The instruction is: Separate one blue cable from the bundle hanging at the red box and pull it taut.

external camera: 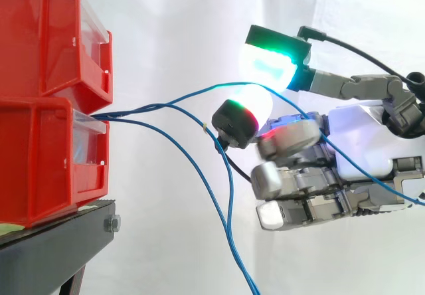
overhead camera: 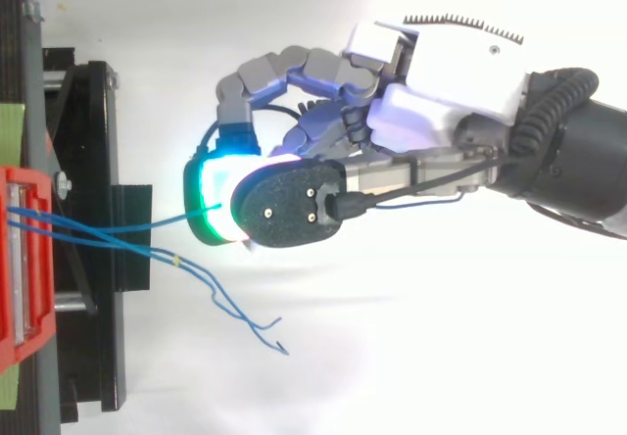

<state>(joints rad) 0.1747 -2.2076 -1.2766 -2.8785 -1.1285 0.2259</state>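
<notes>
Several thin blue cables come out between two stacked red bins [external camera: 43, 155] at the left. One blue cable [external camera: 179, 97] rises rightward from the bins to my hand [external camera: 362, 142], almost straight. It passes between two glowing fingertips [external camera: 269, 62], which pinch it, then trails across the palm to the right edge. The remaining fingers are curled below, apart from the cable. In the top view the same cable [overhead camera: 147, 225] runs from the red bin [overhead camera: 20, 259] to the green-glowing pad of the hand [overhead camera: 441, 72]. The other blue cables [external camera: 230, 195] hang slack below.
The bins sit on a black stand [external camera: 60, 242] whose frame [overhead camera: 98, 161] juts rightward toward the hand. The slack cables' loose ends [overhead camera: 265, 335] curl between stand and hand. A white curtain backs the scene.
</notes>
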